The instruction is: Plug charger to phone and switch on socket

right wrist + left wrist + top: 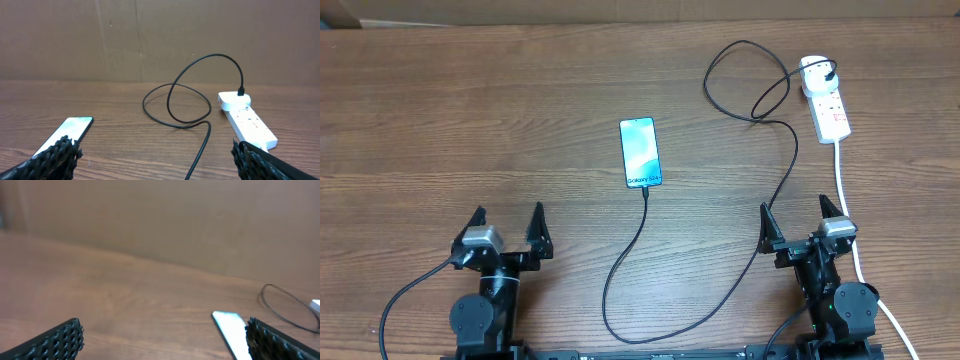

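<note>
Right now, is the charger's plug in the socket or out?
In: the charger's plug stands upright in the far end of the white socket.

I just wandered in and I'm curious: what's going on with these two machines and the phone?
Nothing is being handled. Both arms sit at the near edge of the brown wooden table, left gripper and right gripper open and empty. A slim smartphone with a light blue screen lies mid-table; a thin black charger cable runs from its bottom edge to the white extension socket.
</note>
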### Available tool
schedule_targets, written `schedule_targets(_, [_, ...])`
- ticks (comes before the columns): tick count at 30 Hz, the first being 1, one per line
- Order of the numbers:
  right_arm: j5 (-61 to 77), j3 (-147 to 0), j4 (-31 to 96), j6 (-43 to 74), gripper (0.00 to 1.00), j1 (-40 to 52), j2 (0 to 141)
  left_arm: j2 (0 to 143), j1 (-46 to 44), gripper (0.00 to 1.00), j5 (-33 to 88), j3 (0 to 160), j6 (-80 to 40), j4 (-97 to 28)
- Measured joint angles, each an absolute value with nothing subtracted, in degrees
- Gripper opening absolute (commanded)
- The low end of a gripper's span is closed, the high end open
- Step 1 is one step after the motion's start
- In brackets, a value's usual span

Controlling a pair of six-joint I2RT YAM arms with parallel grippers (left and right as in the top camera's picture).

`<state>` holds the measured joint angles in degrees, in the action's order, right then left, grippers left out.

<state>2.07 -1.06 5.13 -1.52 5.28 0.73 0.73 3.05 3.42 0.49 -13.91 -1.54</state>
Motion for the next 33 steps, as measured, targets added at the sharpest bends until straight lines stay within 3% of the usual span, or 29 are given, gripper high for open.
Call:
schedule_targets(9, [2.11,-1.06,5.17,-1.50,1.00,5.30,0.73,0.75,3.05,0.99,-1.21,0.49,-19.11,-4.36])
schedule_targets(23, [2.09,-1.06,5.15,-1.48,1.00,5.30,0.73,0.75,3.05,0.99,-1.34,0.49,-5.63,-4.49])
schedule_targets(33, [2.07,-1.06,5.13,-1.50,1.00,5.30,0.73,0.75,3.05,1.00,-1.34,0.49,-2.57,-4.51])
